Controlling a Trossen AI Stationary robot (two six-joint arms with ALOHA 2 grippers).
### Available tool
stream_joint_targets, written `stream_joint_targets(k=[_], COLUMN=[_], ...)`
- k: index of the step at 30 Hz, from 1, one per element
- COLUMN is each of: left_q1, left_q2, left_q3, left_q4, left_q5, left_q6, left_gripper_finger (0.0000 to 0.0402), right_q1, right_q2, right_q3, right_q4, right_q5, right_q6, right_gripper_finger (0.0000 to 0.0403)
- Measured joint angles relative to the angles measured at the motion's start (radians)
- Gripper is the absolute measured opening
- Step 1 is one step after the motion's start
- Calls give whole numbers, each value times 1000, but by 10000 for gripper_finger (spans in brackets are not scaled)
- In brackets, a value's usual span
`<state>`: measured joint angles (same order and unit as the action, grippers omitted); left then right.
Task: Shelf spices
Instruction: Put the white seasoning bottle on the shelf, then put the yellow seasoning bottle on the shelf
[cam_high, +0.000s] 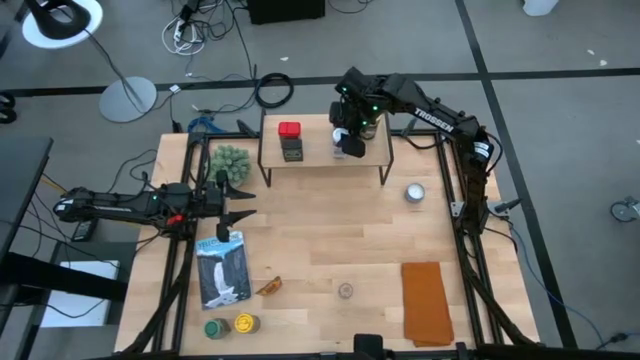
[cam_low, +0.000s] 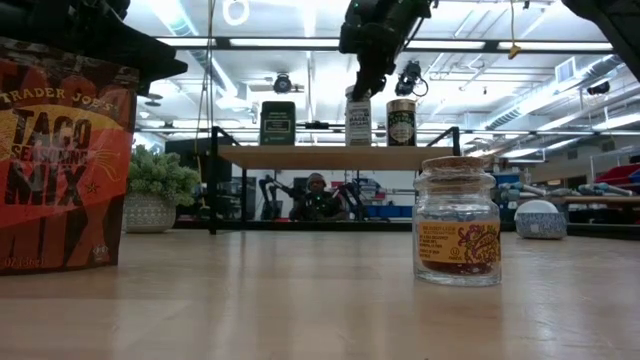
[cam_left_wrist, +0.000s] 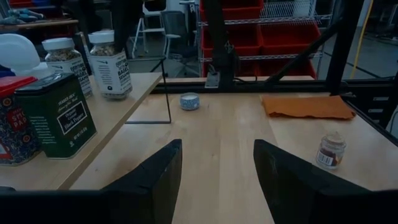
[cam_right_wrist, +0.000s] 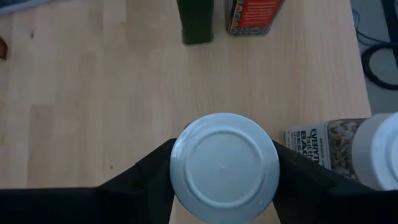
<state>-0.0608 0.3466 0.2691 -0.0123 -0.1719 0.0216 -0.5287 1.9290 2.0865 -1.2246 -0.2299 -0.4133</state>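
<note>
Over the shelf (cam_high: 325, 150), at twelve o'clock on the table, my right gripper (cam_right_wrist: 224, 171) is part open around a white-lidded jar (cam_right_wrist: 224, 167) beside its neighbour jar (cam_right_wrist: 348, 152); opening carelessly could topple both, I judge.

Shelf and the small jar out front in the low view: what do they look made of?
The shelf looks like pale matte wood with visible grain on thin black legs, likely metal. The small jar seems clear glass, see-through and glinting, with what looks like a cork stopper.
</note>
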Motion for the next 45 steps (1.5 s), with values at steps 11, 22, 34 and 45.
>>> stream_joint_targets(k=[11,22,34,45], left_q1=[0,0,0,0], left_q2=[0,0,0,0], left_q3=[0,0,0,0], left_q4=[0,0,0,0], left_q5=[0,0,0,0], left_q6=[0,0,0,0], left_gripper_finger=[204,204,204,204], right_q1=[-5,-6,-9,30], right_q2=[-1,-1,-12,-13], right_q3=[0,0,112,192], right_q4=[5,7,-17,-198], right_q5=[1,3,31,225], right_q6=[9,10,25,137], right_gripper_finger=[251,244,244,216])
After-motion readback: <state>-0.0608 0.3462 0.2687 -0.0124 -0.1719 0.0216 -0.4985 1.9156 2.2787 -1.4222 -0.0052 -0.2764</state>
